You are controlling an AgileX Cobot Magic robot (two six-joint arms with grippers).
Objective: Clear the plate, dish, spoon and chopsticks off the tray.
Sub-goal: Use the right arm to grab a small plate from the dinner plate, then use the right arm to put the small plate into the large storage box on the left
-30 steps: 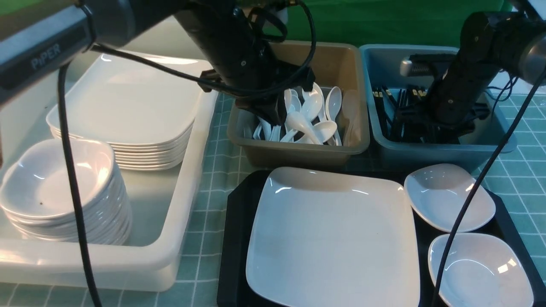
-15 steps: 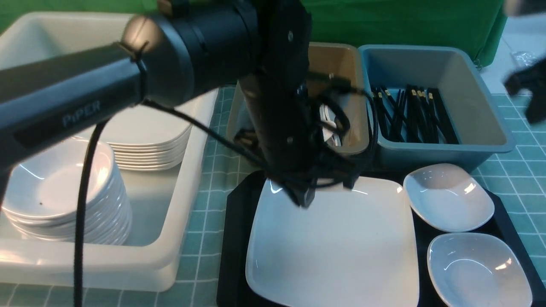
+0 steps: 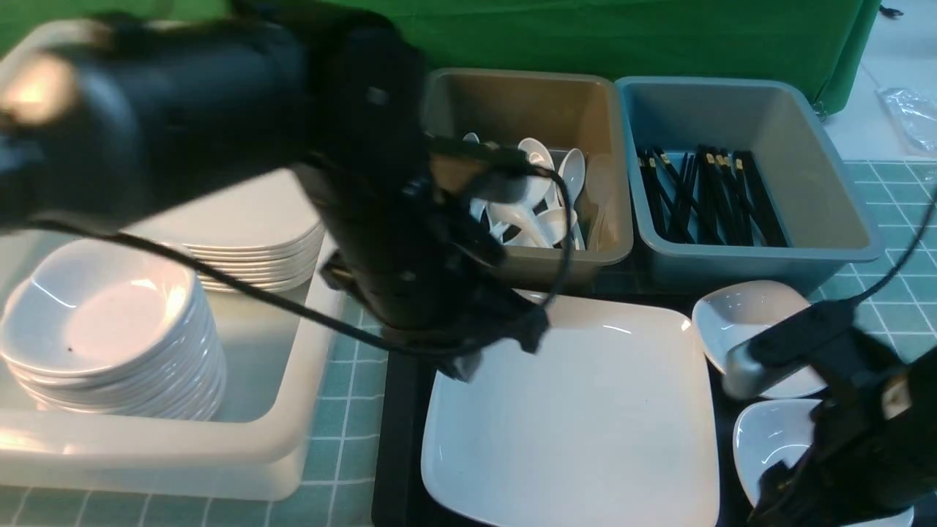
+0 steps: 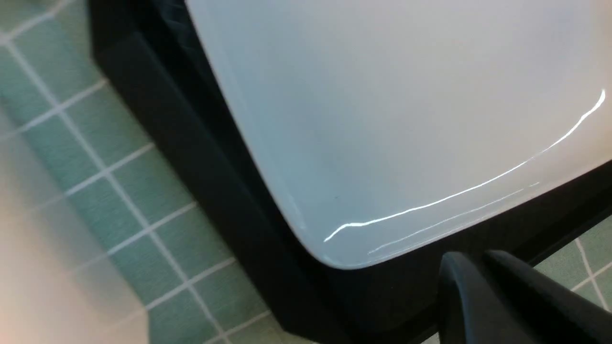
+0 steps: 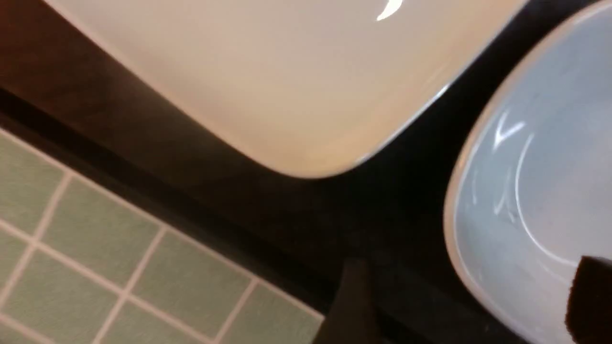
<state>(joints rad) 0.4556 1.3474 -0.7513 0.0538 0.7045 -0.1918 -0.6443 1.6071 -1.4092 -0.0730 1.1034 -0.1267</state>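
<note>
The large white square plate (image 3: 571, 417) lies on the black tray (image 3: 399, 439). Two small white dishes sit on the tray's right side, one far (image 3: 747, 315) and one near (image 3: 776, 446). My left gripper (image 3: 461, 366) is shut and empty, well above the plate's near-left corner; the left wrist view shows its closed tips (image 4: 471, 258) over the tray (image 4: 191, 143) beside the plate (image 4: 382, 119). My right gripper (image 5: 471, 262) is open and astride the near dish's (image 5: 526, 191) rim. No spoon or chopsticks show on the tray.
A brown bin (image 3: 611, 241) behind the tray holds several white spoons (image 3: 534, 212). A blue bin (image 3: 842, 234) beside it holds black chopsticks (image 3: 703, 194). A white tub (image 3: 146, 446) on the left holds a stack of plates (image 3: 241, 219) and a stack of dishes (image 3: 102, 322).
My left arm came out of the spoon bin and over to the plate's near-left corner. My right arm left the chopstick bin and came down over the near dish.
</note>
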